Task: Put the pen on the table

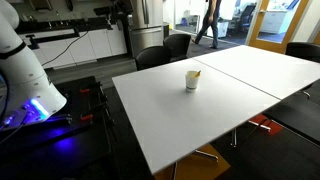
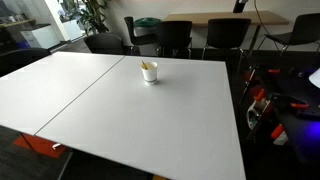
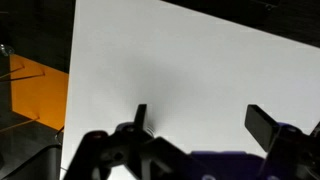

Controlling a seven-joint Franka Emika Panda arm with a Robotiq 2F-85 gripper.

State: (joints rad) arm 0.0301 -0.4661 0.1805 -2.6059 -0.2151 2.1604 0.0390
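Note:
The pen (image 1: 195, 73) is a thin yellowish-tan stick standing in a small white cup (image 1: 192, 81) near the middle of the white table (image 1: 170, 120). Both also show in an exterior view: pen (image 2: 146, 67), cup (image 2: 150, 74), table (image 2: 130, 120). My gripper (image 3: 200, 125) appears in the wrist view, open and empty, its two dark fingers spread over white tabletop (image 3: 180, 60). Only a bit of the cup shows behind the left finger in the wrist view. The arm's white base (image 1: 25, 70) stands beside the table.
Dark chairs (image 1: 160, 55) stand along the table's far side, with more chairs (image 2: 175, 35) and a wooden table behind. An orange object (image 3: 35, 95) lies on the floor below the table edge. A person (image 1: 208, 25) walks in the background.

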